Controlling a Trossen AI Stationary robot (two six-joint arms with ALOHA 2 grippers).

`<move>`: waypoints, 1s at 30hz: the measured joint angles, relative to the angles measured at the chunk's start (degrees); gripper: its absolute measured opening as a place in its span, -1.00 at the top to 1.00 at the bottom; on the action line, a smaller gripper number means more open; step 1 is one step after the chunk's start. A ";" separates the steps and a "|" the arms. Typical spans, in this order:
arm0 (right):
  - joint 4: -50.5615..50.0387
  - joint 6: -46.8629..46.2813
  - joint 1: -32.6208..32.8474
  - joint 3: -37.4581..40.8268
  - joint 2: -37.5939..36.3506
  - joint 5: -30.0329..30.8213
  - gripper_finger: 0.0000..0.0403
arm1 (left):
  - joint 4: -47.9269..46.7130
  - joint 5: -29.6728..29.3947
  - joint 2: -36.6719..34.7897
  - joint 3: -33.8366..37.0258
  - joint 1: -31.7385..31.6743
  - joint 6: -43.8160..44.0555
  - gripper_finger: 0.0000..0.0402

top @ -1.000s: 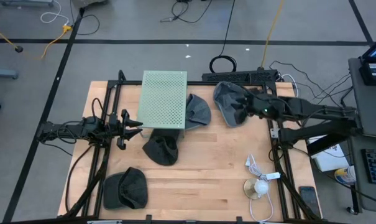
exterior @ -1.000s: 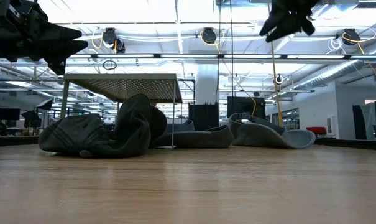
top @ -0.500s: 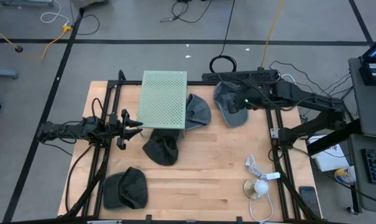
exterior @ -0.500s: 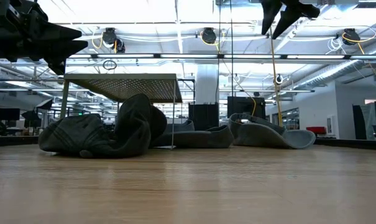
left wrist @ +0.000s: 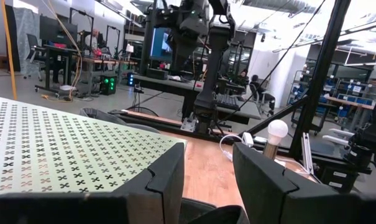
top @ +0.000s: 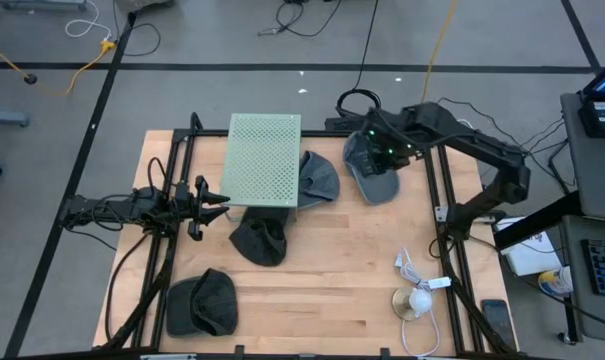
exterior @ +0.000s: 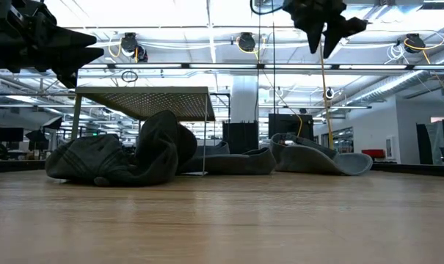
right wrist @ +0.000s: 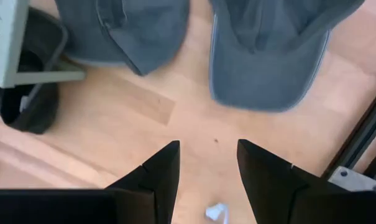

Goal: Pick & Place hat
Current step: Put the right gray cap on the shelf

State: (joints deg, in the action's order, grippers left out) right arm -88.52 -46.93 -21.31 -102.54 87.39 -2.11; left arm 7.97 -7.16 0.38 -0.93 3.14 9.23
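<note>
Several grey hats lie on the wooden table: one at the far right (top: 370, 172), one beside it (top: 318, 180) half under a green stand, a crumpled one mid-table (top: 259, 241), one at the near left (top: 202, 303). My right gripper (top: 384, 150) hangs open above the far right hat (right wrist: 271, 56), pointing down, touching nothing; the low view shows it high up (exterior: 324, 26). My left gripper (top: 210, 197) waits open and level at the table's left, next to the stand (left wrist: 63, 149).
A green perforated stand (top: 264, 160) on thin legs rises at the far middle. A white cable and a round bulb (top: 418, 298) lie at the near right, a phone (top: 497, 315) beside them. Black frame rails (top: 452, 240) run along both sides. Bare wood lies in the near middle.
My right gripper has stayed in nearly the same place and tipped from a slant to pointing steeply down over the far right hat. Its fingers have stayed apart. The hats have not moved.
</note>
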 joint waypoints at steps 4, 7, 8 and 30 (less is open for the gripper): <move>-1.63 1.69 -1.03 0.07 0.62 -1.88 0.24 | 0.00 0.00 -0.02 0.01 0.00 0.00 0.30; -1.14 2.44 -1.18 0.04 0.49 -2.59 0.24 | 0.00 0.00 0.00 0.00 0.00 0.00 0.30; -1.23 2.94 -1.17 0.05 0.50 -2.49 0.24 | 0.00 0.00 0.00 0.00 -0.02 0.00 0.30; 8.55 6.77 -4.17 0.07 2.11 6.55 0.24 | 0.00 0.00 -0.01 0.01 0.00 0.00 0.30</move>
State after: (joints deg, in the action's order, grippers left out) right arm -79.97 -40.16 -25.48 -102.48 89.50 4.44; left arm 7.97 -7.16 0.37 -0.91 3.14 9.23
